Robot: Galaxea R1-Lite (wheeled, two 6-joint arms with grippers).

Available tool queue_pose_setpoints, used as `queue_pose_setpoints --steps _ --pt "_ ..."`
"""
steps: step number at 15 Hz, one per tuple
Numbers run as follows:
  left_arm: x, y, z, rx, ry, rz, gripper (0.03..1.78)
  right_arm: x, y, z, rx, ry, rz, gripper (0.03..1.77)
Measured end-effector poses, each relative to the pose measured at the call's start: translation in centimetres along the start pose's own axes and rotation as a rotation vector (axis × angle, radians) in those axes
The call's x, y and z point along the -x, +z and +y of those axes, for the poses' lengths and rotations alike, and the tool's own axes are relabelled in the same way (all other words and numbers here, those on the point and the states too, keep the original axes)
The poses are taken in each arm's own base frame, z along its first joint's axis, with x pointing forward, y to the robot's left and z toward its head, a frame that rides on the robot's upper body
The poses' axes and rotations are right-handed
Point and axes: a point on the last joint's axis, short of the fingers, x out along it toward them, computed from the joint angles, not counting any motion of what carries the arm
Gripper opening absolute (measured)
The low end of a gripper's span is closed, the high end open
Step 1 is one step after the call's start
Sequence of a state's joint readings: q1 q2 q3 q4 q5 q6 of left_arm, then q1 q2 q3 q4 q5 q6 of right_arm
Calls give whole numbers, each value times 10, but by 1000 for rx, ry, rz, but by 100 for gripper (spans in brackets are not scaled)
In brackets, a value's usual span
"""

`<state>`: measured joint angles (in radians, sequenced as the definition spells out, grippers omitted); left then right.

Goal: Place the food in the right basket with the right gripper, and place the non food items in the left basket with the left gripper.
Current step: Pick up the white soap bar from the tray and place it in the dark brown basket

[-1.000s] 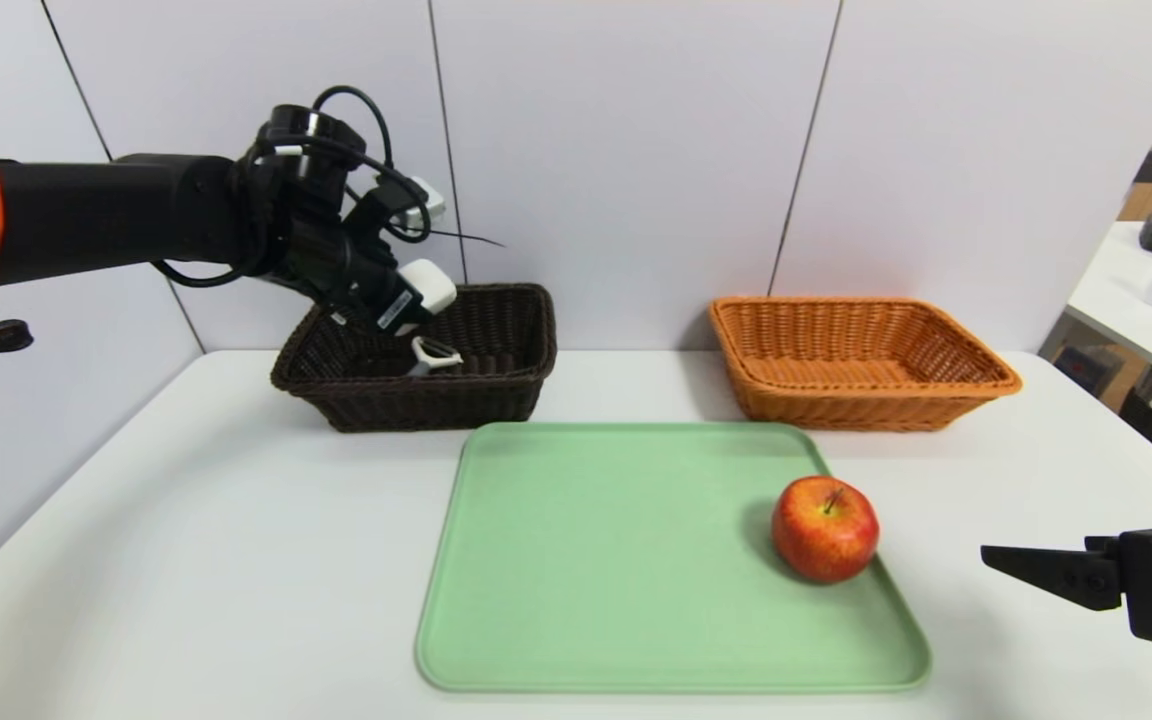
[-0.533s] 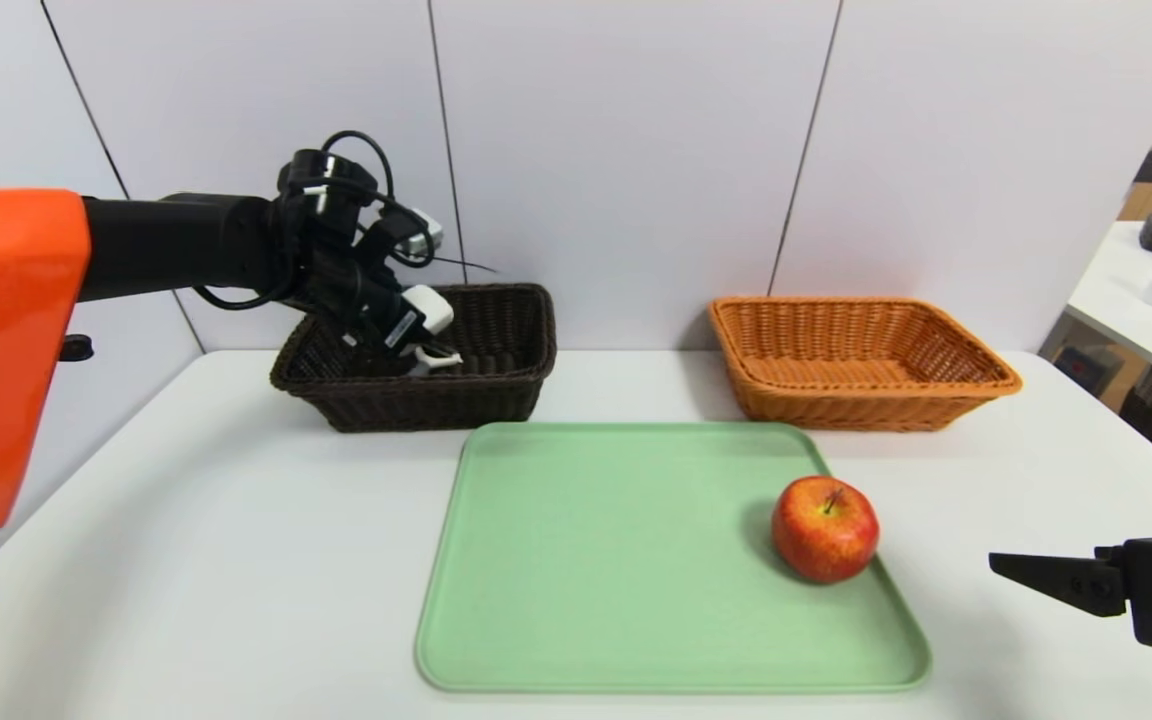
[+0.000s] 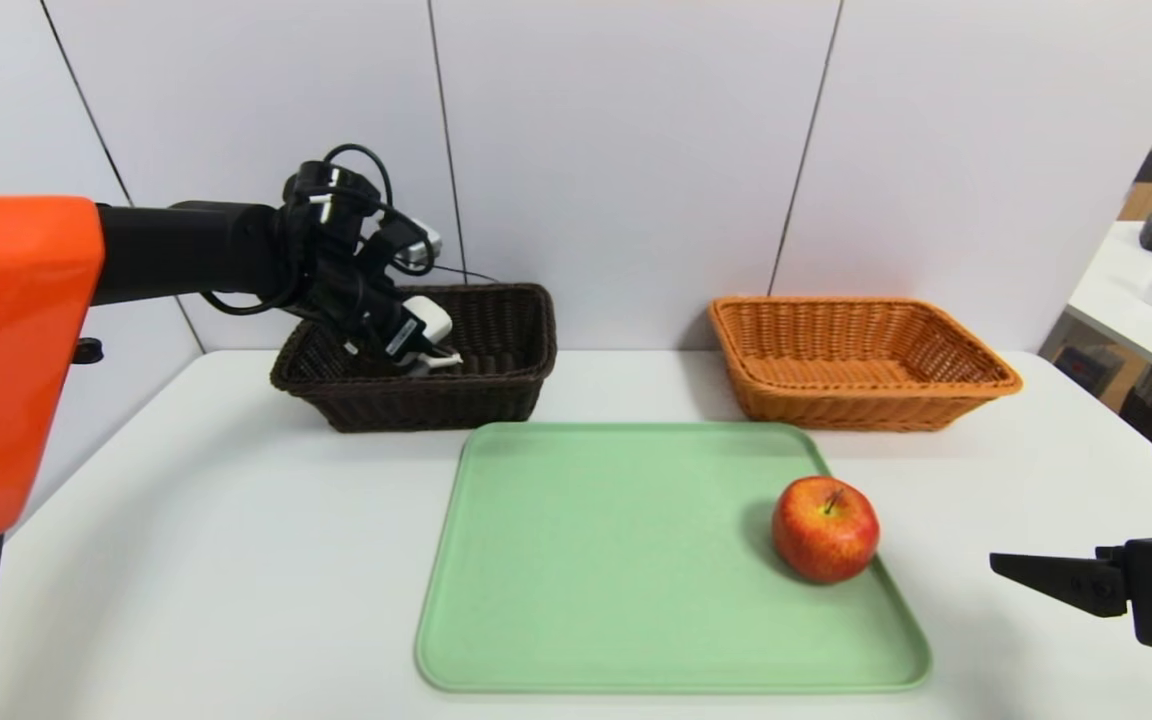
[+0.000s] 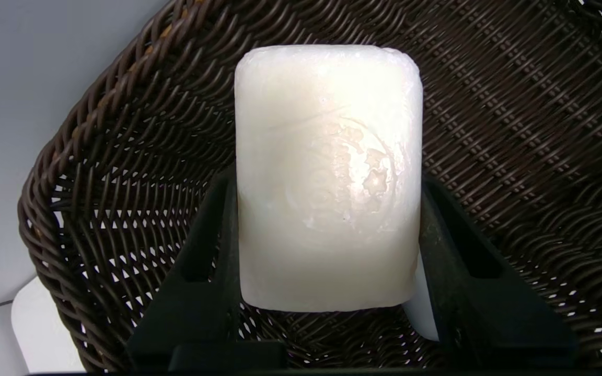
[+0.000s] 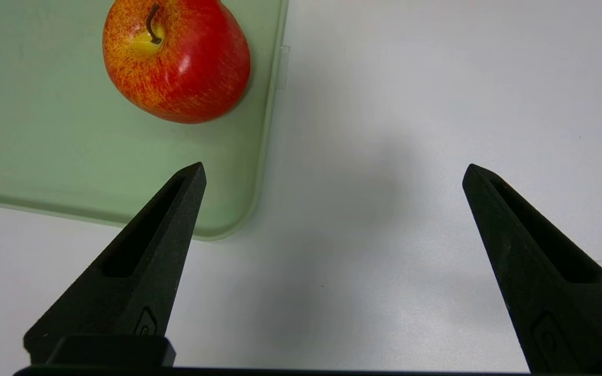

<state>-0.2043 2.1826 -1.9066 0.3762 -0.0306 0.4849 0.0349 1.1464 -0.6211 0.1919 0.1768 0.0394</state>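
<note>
Tool on the left (image 4: 330, 209) pinches white soap (image 4: 327, 177) inside the dark basket (image 3: 436, 405), its non-food destination; the apple (image 3: 825, 529) sits on the tray (image 3: 616, 560), nearer the spread right tool (image 5: 335, 175).

The basket (image 3: 426, 402) at eleven o'clock is dark brown, woven in ribbed wicker; the basket (image 3: 866, 410) at one o'clock is orange wicker. At four o'clock, the apple (image 3: 825, 529) is red with yellow-orange streaks and a dark stem (image 5: 152, 25). The tray (image 3: 626, 560) is plain pale green, the counter (image 3: 206, 560) white. The bar of soap (image 4: 328, 177) is creamy white.
</note>
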Motion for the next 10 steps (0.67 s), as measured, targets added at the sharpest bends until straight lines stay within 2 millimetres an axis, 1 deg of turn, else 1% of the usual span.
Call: queue_pose_setpoints --steps 4,5,8,10 --pt "3 3 2 21 3 -14 97 2 -1 0 1 0 -4 170" --pt "4 3 1 24 -9 -2 101 2 -1 0 0 0 -5 170" --pt "7 3 1 28 -17 4 124 2 -1 0 1 1 -8 170" --pt "9 4 2 28 -15 0 134 4 -2 1 2 1 -13 170"
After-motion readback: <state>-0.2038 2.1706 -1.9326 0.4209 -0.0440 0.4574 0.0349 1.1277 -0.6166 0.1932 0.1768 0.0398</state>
